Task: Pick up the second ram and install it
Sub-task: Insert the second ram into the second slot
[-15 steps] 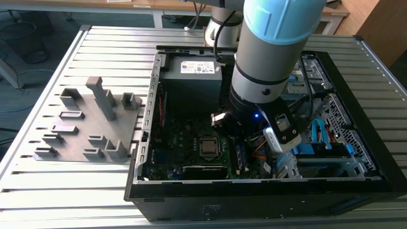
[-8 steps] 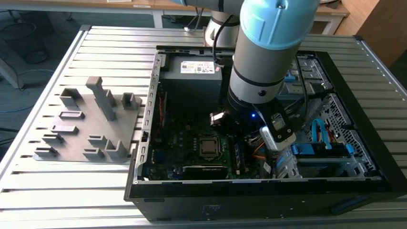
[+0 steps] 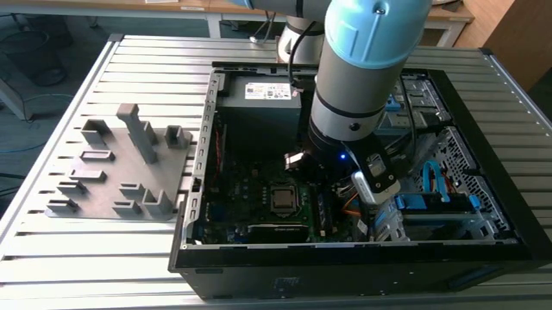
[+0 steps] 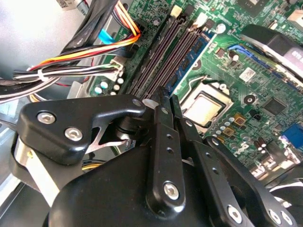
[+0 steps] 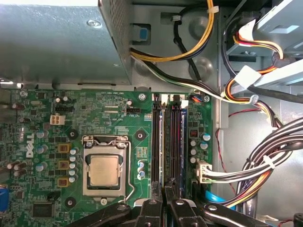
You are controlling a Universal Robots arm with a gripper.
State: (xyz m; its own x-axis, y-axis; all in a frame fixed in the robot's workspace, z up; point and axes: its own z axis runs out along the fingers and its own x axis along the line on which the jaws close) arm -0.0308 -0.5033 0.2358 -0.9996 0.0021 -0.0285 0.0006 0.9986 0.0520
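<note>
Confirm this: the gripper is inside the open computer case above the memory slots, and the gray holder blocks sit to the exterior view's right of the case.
One thing is wrong: the exterior view shows the gray holder blocks to its left of the computer case, not its right. The rest holds: the gripper is inside the case above the memory slots.

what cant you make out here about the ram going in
- Both wrist views: the claw covers the near end of the memory slots, hiding any latches there.
- Second wrist view: the blue-green memory stick runs under the claw, so whether it is fully seated is unclear.
- Exterior view: the arm blocks the slots.
</note>
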